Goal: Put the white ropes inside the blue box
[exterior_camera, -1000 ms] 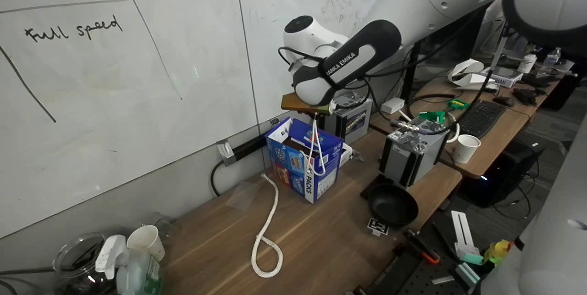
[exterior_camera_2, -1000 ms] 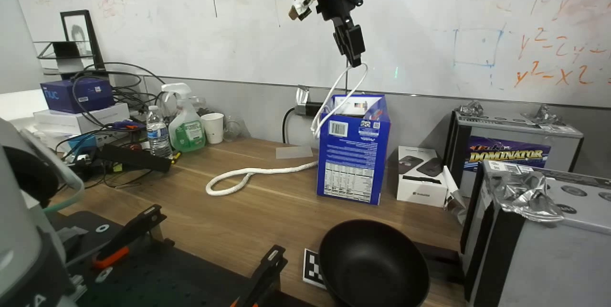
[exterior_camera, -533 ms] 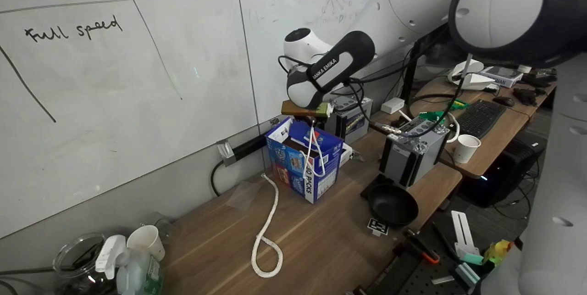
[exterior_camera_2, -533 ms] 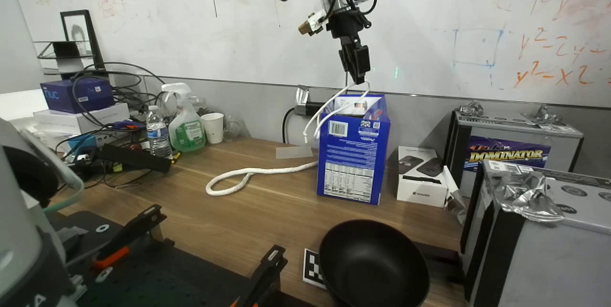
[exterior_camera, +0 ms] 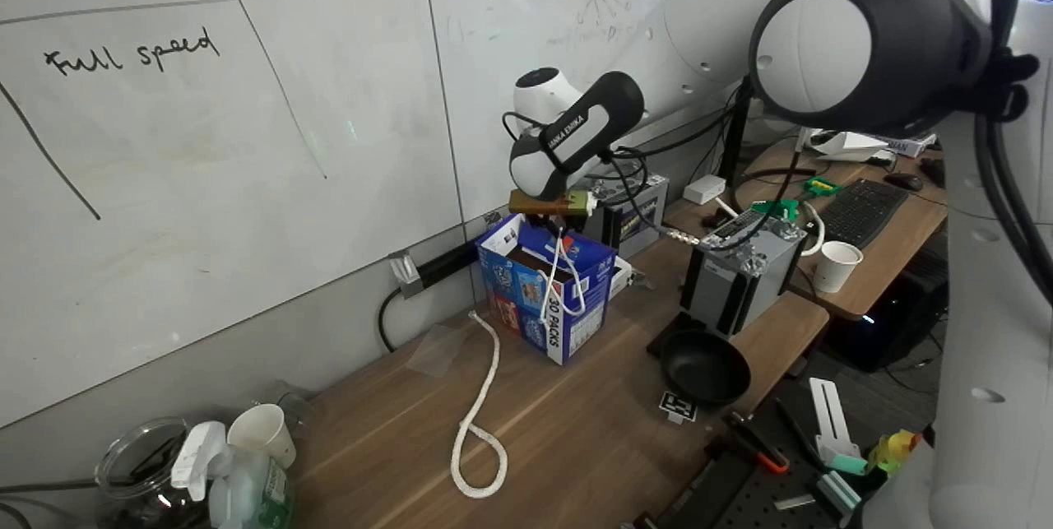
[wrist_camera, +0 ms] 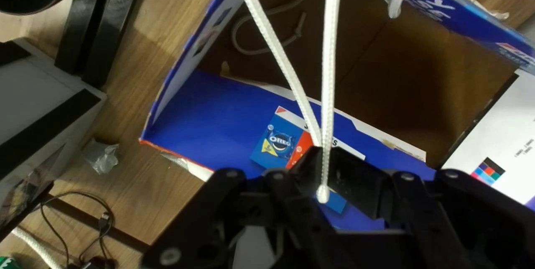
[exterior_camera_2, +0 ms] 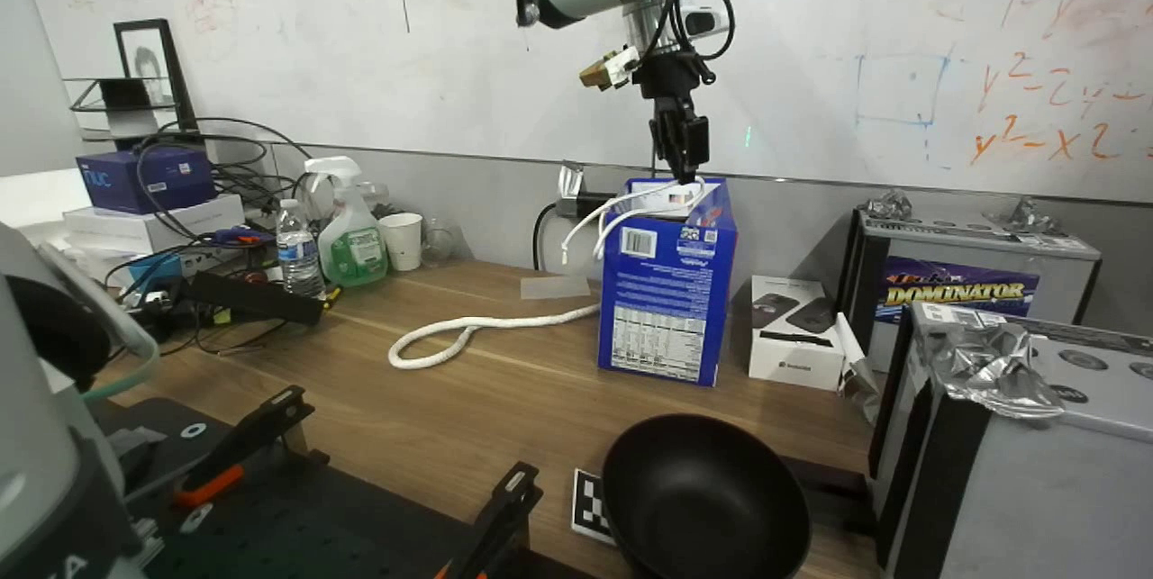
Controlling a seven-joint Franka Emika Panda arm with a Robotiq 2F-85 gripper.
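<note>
The blue box [exterior_camera_2: 667, 309] stands upright on the table with its top open. Over that opening my gripper [exterior_camera_2: 687, 167] is shut on a white rope [wrist_camera: 329, 64]; a short end pokes out past the fingers in the wrist view. From the grip, strands of this rope [exterior_camera_2: 621, 205] run over the box's rim and dangle outside. Inside the box, a thinner cord [wrist_camera: 255, 51] lies on the bottom. Another length of white rope [exterior_camera: 485, 397] forms a loop on the table beside the box. The fingertips are partly hidden in an exterior view.
A black pan [exterior_camera_2: 703, 498] sits in front of the box. To its side stand a white carton [exterior_camera_2: 797, 336] and grey units [exterior_camera: 740, 274]. The whiteboard wall [exterior_camera: 329, 142] rises close behind. A spray bottle [exterior_camera_2: 351, 228] and paper cup [exterior_camera_2: 401, 241] stand farther along the wall.
My gripper has come down toward the box opening, carrying the held rope lower. The strands outside the rim have slumped and spread apart. The rope on the table has stayed put.
</note>
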